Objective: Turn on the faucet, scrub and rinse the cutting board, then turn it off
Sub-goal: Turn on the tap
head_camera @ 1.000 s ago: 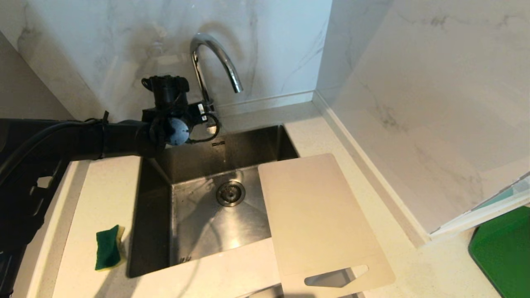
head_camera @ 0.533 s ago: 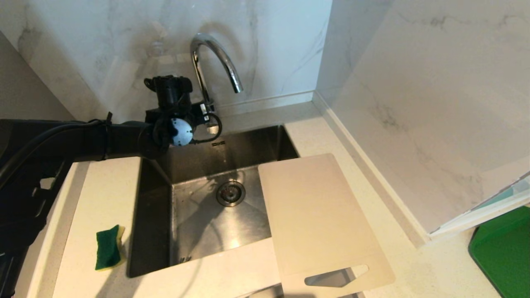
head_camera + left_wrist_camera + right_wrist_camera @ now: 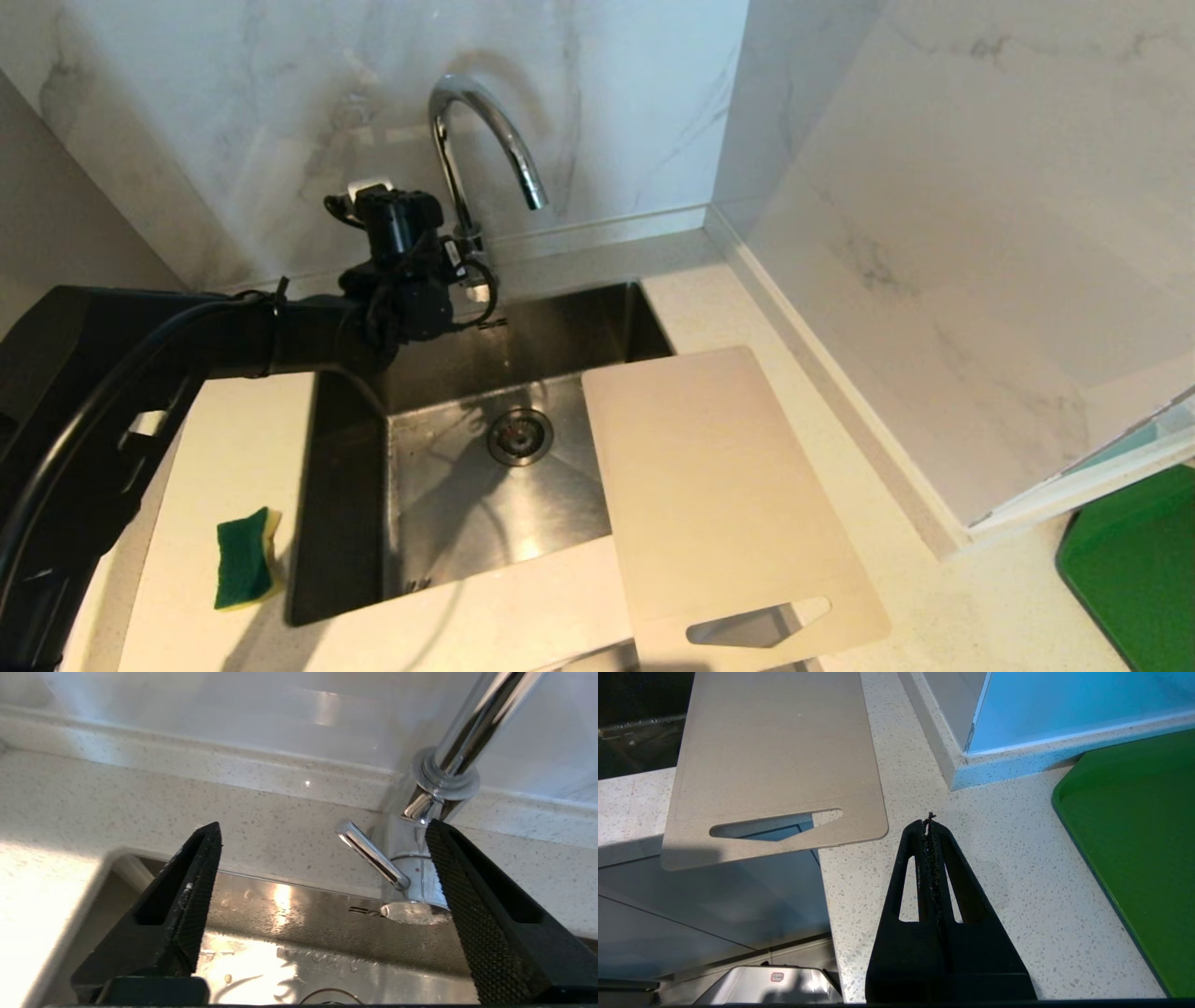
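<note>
The chrome faucet (image 3: 485,131) arches over the sink's back edge, and no stream of water shows under its spout. My left gripper (image 3: 457,266) is at the faucet's base and is open. In the left wrist view the thin lever (image 3: 371,854) slants between the spread fingers of the left gripper (image 3: 322,828), touching neither, and one finger (image 3: 467,891) overlaps the faucet body (image 3: 411,868). The beige cutting board (image 3: 719,485) lies across the sink's right rim, with its handle slot jutting past the counter's front edge. My right gripper (image 3: 929,823) is shut and empty above the counter, beside the cutting board (image 3: 775,751).
A green and yellow sponge (image 3: 245,558) lies on the counter left of the steel sink (image 3: 345,523). The drain (image 3: 520,436) is in the basin's middle. A dark green tray (image 3: 1134,560) sits at the far right. Marble walls close in behind and to the right.
The left gripper's fingers have spread from nearly shut to wide open. Its wrist has turned and shifted slightly right by the faucet's base. The board and sponge have not moved.
</note>
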Tool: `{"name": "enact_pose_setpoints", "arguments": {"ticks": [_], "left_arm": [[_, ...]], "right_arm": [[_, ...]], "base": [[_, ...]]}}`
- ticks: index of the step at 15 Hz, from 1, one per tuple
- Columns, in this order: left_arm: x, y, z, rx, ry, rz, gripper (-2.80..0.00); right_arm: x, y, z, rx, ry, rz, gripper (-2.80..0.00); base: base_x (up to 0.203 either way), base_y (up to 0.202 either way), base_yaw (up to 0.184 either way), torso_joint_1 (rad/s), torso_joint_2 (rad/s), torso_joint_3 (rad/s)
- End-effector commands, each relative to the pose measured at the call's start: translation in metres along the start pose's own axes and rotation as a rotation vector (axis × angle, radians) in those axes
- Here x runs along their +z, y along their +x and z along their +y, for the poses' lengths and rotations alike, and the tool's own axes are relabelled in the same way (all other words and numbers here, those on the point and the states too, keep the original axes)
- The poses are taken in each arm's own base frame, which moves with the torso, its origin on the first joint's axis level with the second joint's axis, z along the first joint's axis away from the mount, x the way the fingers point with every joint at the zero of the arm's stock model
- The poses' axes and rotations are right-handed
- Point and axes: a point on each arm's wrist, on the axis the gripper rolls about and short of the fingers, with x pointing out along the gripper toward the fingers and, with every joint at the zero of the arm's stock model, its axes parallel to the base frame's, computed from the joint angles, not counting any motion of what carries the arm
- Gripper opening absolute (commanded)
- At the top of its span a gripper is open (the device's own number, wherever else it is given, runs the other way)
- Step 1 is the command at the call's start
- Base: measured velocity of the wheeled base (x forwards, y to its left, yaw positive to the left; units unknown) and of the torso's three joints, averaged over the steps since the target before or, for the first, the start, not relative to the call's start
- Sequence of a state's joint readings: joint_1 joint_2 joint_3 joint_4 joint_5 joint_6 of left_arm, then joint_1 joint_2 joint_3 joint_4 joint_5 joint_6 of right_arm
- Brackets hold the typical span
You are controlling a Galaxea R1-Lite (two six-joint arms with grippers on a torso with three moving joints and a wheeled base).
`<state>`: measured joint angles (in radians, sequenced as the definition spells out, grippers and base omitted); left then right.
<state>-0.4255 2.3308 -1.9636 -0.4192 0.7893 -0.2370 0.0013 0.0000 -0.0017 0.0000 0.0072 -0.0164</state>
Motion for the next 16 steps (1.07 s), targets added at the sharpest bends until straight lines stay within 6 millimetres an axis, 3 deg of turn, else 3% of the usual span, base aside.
{"name": "enact_pose_setpoints", "arguments": {"ticks": [1,16], "left_arm": [[-0.014,0.003,-0.001,0.007,0.010,0.011,0.00],[-0.046,0.021,0.012,0.060,0.081,0.068,0.00]], "right_arm": [[0.000,0.000,0.000,0.002,0.000,0.002,-2.80],[0.000,0.000,0.000,0.001,0.000,0.001,-2.80]], "base": [[0.000,0.000,0.000,0.000,0.00,0.000],[0.000,0.000,0.000,0.000,0.00,0.000]]}}
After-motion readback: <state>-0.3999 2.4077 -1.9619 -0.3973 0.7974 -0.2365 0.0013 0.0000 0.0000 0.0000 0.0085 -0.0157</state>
